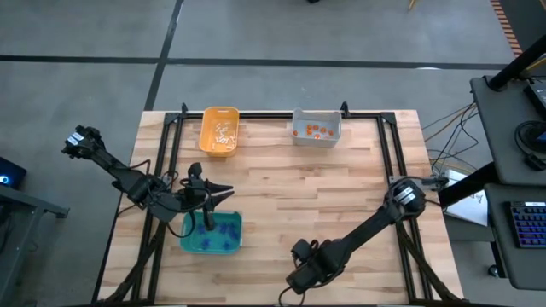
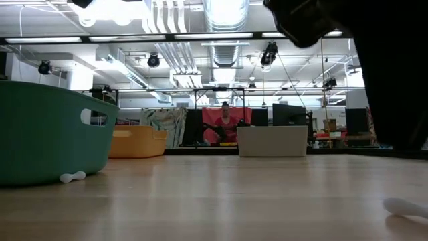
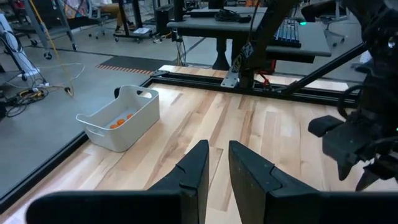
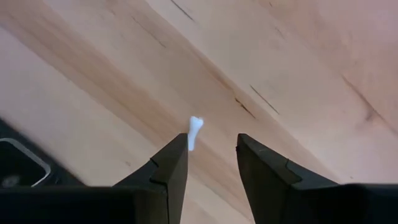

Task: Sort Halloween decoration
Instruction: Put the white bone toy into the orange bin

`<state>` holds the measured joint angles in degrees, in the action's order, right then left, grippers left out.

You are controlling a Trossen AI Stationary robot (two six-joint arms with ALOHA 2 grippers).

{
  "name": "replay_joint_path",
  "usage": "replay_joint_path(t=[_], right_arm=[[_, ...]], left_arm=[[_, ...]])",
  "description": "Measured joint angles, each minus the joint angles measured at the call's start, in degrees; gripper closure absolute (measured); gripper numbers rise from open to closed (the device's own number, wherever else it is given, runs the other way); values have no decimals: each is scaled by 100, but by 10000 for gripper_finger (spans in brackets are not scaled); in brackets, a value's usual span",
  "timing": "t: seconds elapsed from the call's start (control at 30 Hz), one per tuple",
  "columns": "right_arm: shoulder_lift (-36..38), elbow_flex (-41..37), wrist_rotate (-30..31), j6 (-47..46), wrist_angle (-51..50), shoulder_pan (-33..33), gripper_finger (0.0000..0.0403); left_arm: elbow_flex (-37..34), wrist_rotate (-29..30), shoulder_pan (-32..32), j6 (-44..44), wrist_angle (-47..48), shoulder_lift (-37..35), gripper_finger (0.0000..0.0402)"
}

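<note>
A small white bone-shaped trinket [image 4: 195, 129] lies flat on the wooden table near the near edge. My right gripper [image 4: 211, 148] hangs above it, pointing down and open, and the trinket shows just beyond one fingertip [image 4: 179, 147]. In the high view this gripper [image 1: 299, 275] is near the near edge. My left gripper [image 1: 223, 193] waits above the teal bin [image 1: 212, 232], which holds blue trinkets. Its fingers [image 3: 217, 155] stand a narrow gap apart with nothing between them. Another white trinket [image 2: 72, 177] lies on the table beside the teal bin [image 2: 47, 130].
A yellow bin [image 1: 219, 130] with white pieces and a grey bin [image 1: 316, 128] with orange pieces stand at the far edge. A white piece [image 2: 408, 206] lies close to the low camera. Bare wood lies between the bins. A person in red [image 2: 226, 124] is far behind the table.
</note>
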<state>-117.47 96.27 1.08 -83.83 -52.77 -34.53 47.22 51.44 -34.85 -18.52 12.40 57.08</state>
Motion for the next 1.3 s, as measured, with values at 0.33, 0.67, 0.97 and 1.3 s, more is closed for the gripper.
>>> replay_joint_path(t=[0.33,0.67,0.97,1.3], right_arm=[[-505,9,-204,-131,430,-8,275],[-612,31,-256,-24,448,-6,323],[-614,20,-238,213,465,-6,381],[-199,-24,207,883,341,35,384]], left_arm=[[0,0,0,133,-2,0,357],[0,-2,0,112,0,0,357],[0,0,0,-17,-2,18,357],[0,-3,0,-50,-251,428,357]])
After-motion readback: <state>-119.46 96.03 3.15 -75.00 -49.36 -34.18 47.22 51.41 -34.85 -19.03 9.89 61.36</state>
